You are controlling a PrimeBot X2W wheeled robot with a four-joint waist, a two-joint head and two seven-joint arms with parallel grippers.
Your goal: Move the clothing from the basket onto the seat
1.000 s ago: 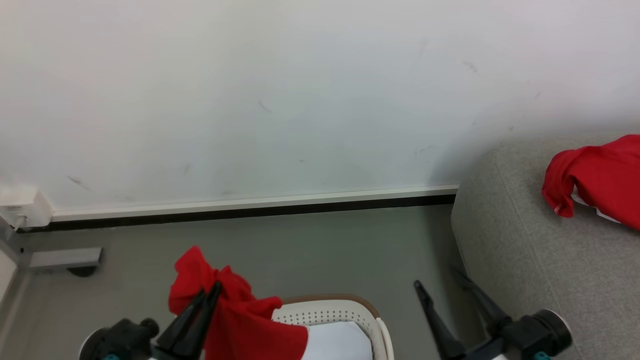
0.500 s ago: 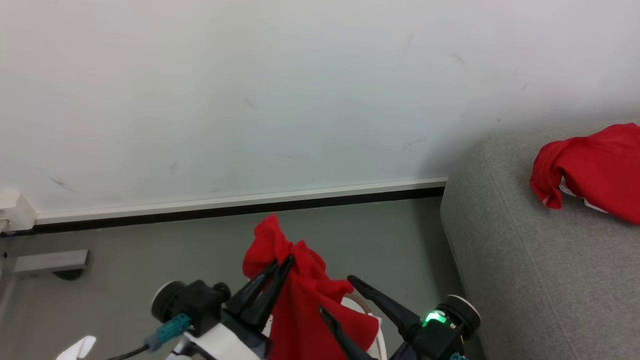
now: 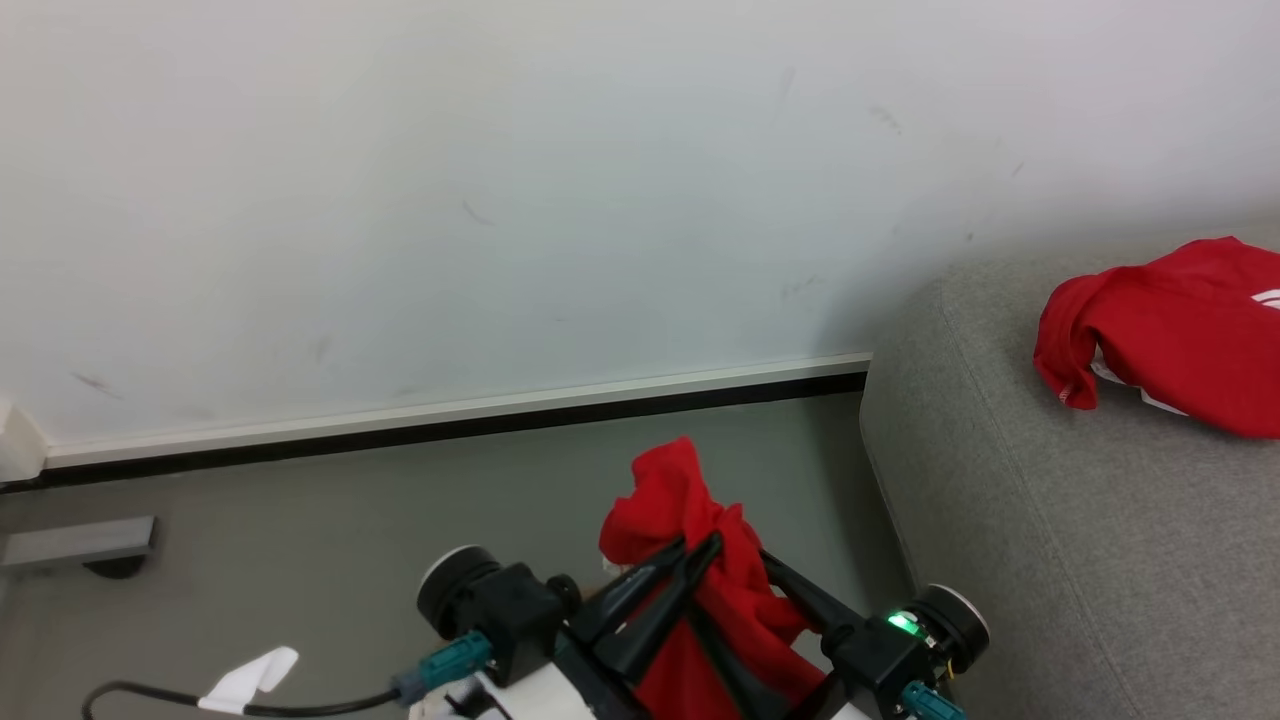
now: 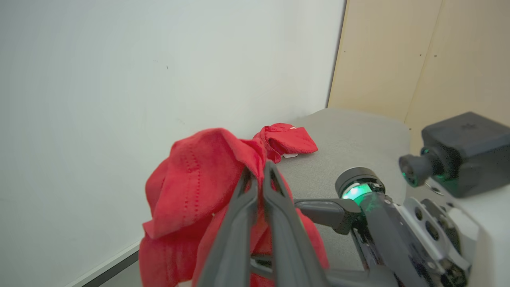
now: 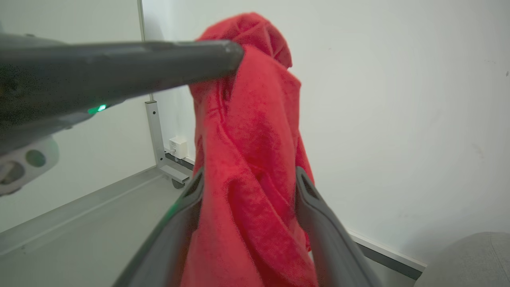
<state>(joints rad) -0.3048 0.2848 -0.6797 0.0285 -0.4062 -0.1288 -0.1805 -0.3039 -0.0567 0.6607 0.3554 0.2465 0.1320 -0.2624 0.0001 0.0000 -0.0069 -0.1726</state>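
My left gripper (image 3: 700, 548) is shut on a bright red garment (image 3: 680, 500), held up in the air over the grey floor. The fabric bunches above its fingertips and hangs down below them. In the left wrist view the left gripper (image 4: 258, 167) pinches the garment (image 4: 191, 179). My right gripper (image 3: 730, 585) is open, its two fingers astride the hanging fabric; the right wrist view shows the right gripper (image 5: 250, 173) with the garment (image 5: 247, 139) between its fingers. A second red garment (image 3: 1170, 340) lies on the grey seat (image 3: 1050, 540) to the right. The basket is mostly hidden behind the garment and grippers.
A white wall with a pale and black baseboard (image 3: 450, 420) runs behind. A grey bracket (image 3: 75, 545) sits on the floor at far left. A cable with a white tag (image 3: 245, 675) trails by my left arm. A beige panel (image 4: 398, 59) stands beyond the seat.
The camera has turned right. My left gripper has carried the red garment up and rightward toward the seat. My right gripper has swung in to straddle the hanging fabric. The basket is now mostly covered in the picture.
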